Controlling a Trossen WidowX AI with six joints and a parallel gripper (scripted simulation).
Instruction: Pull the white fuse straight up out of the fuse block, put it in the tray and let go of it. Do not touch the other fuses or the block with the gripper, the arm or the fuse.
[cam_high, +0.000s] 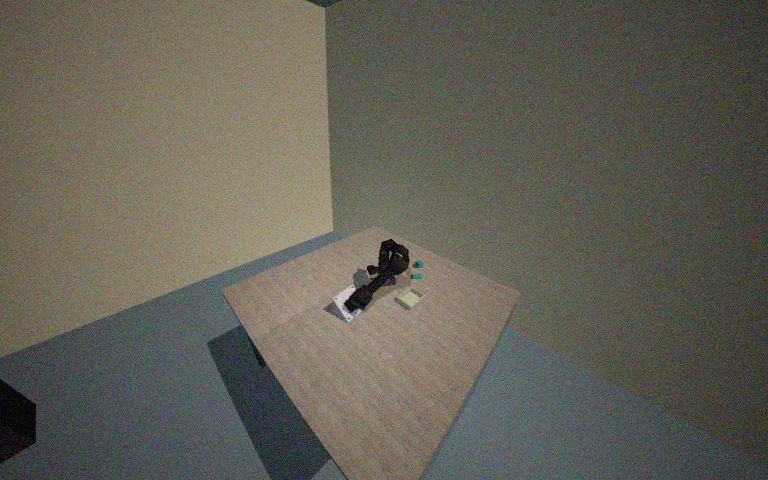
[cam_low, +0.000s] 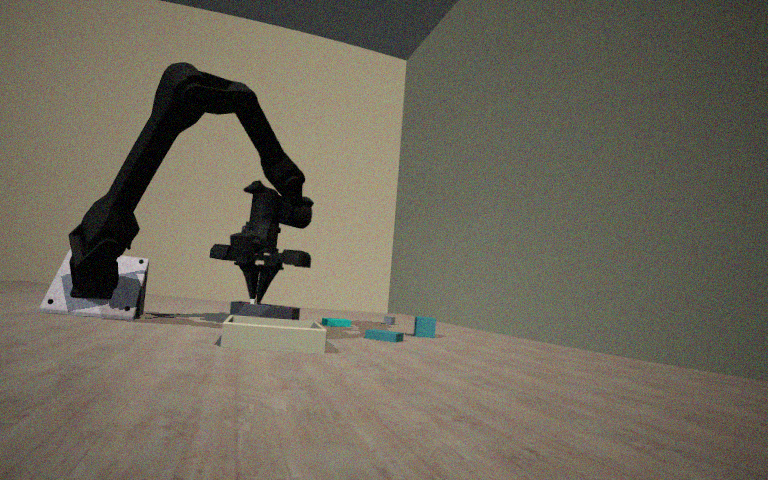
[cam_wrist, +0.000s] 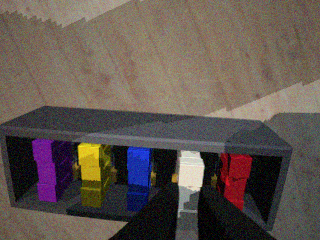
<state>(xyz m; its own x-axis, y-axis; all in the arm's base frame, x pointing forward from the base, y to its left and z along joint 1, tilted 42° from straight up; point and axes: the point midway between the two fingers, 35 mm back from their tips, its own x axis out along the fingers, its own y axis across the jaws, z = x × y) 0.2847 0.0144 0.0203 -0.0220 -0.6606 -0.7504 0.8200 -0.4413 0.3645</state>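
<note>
Jaws closed on the white fuse (cam_wrist: 191, 172), with the two dark fingers pinching its upper body from either side; the gripper (cam_wrist: 188, 208) points straight down over the fuse block (cam_wrist: 150, 128). In the wrist view the fuse appears to sit slightly above its neighbours, but whether it has cleared its slot cannot be told.

Handling judgement: the fuse looks like a small, rigid, light block with smooth flat faces. It should not deform under the pinch, but its smoothness suggests it could slip or rotate if pulled at an angle. The flat side faces are the correct hold; the present grip is on them.

Clearance is narrow. The blue fuse (cam_wrist: 139, 167) stands just beside the white one on one side and the red fuse (cam_wrist: 236, 176) just beside it on the other; the yellow fuse (cam_wrist: 92, 172) and purple fuse (cam_wrist: 48, 168) stand further along the row. Any sideways drift during the lift risks contact with these or with the block walls, so the pull should be strictly vertical until the fuse is above the rim.

In the exterior view the tray (cam_low: 273, 335) lies near the block, on its camera side, on the table (cam_low: 509, 407). Teal blocks (cam_low: 424, 326) lie apart beyond it
</note>
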